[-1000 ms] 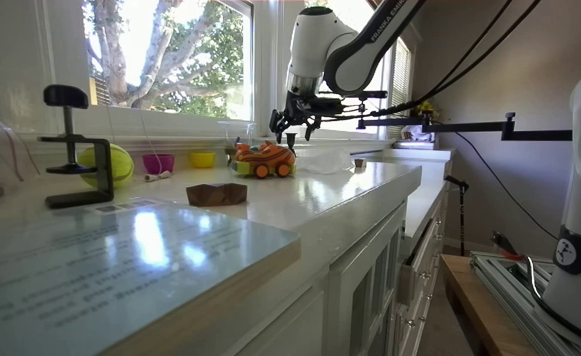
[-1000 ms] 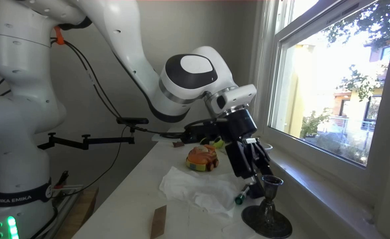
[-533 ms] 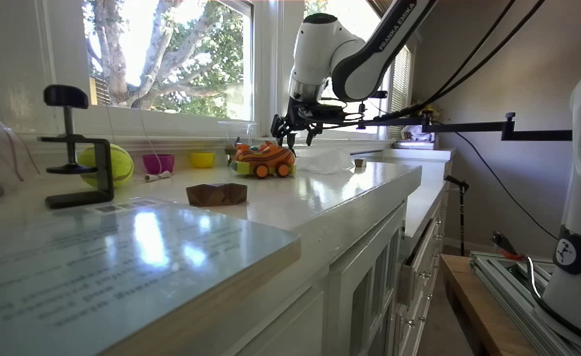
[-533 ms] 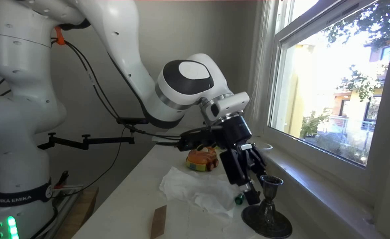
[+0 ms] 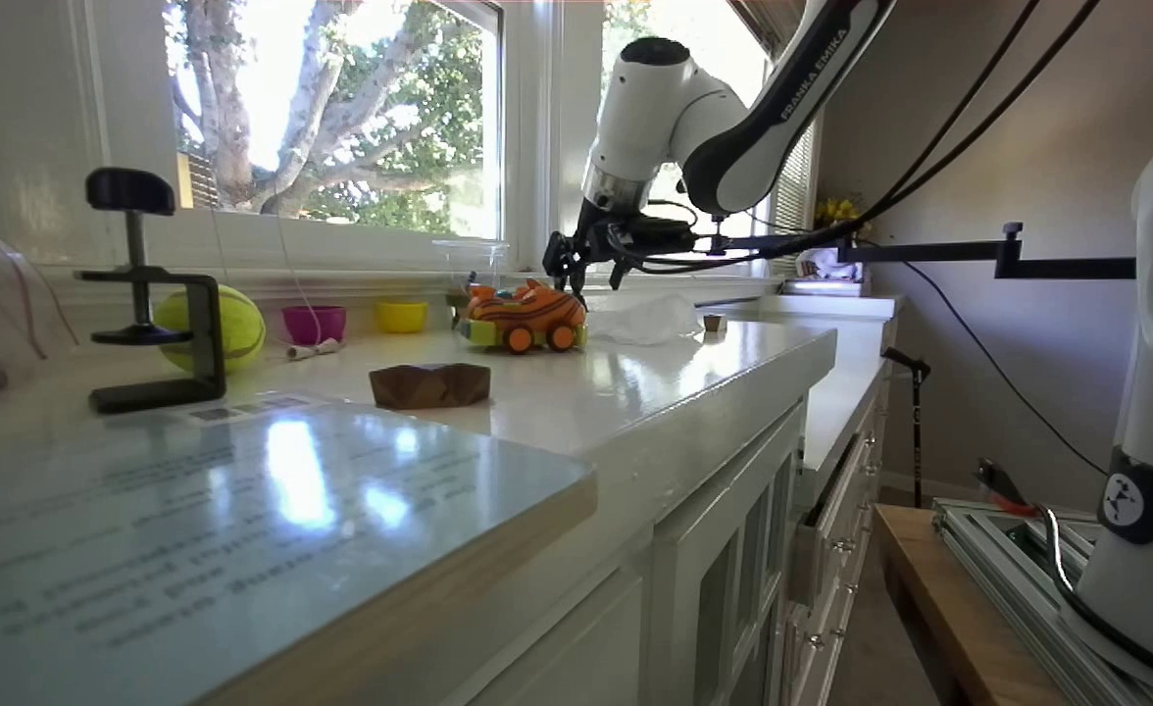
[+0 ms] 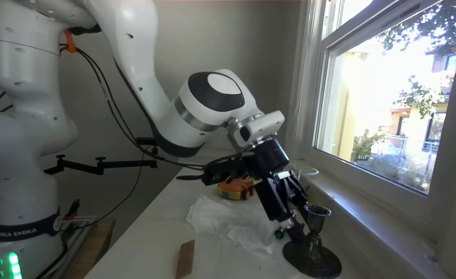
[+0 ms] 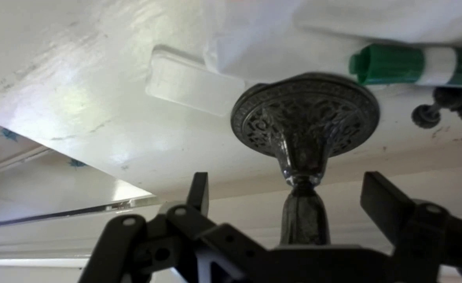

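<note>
A dark, ornate metal candlestick (image 7: 303, 133) stands upright on the white counter, its cup and base both showing in an exterior view (image 6: 314, 248). My gripper (image 7: 286, 188) is open, its fingers apart on either side of the candlestick's stem and cup; in the wrist view gaps show on both sides, with no contact. From outside, the gripper (image 6: 302, 228) tilts down, one finger in front of the base and the other partly behind the cup. A green marker (image 7: 396, 65) lies beside the base. The gripper (image 5: 591, 284) also appears behind the orange toy car (image 5: 527, 319).
Crumpled white sheeting (image 6: 232, 223) lies near the marker, and a flat clear piece (image 7: 193, 82) by the base. The windowsill (image 6: 367, 224) runs close behind the candlestick. A brown strip (image 6: 185, 259), yellow cup (image 5: 401, 317), purple cup (image 5: 315, 324) and black clamp (image 5: 209, 333) are also on the counter.
The arm has come down and tilted further, bringing the fingers lower around the candlestick. The jaws stay open. The candlestick, car and sheeting have not moved.
</note>
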`<state>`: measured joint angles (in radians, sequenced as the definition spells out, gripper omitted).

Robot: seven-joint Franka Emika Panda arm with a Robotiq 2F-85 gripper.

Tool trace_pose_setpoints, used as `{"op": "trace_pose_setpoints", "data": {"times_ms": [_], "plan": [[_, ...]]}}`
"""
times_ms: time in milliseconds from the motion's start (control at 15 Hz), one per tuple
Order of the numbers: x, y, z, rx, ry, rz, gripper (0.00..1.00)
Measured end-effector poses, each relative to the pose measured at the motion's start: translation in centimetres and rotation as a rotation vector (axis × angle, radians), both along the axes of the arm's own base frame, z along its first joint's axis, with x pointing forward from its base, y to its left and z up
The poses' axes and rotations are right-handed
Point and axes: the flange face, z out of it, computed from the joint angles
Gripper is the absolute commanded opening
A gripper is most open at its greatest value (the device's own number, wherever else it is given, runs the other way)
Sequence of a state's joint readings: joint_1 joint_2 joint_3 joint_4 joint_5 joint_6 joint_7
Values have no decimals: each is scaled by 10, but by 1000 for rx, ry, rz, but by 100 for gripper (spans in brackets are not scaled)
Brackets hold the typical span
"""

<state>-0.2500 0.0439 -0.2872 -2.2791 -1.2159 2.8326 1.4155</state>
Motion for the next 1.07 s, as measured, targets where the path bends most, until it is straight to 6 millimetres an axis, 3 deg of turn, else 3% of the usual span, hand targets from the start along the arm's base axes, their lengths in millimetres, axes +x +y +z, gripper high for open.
{"op": "trace_pose_setpoints", "data": {"times_ms": [400, 1067], "plan": [[-6, -4, 5, -164, -30, 81, 100], [-14, 5, -9, -195, -65, 104, 100]]}}
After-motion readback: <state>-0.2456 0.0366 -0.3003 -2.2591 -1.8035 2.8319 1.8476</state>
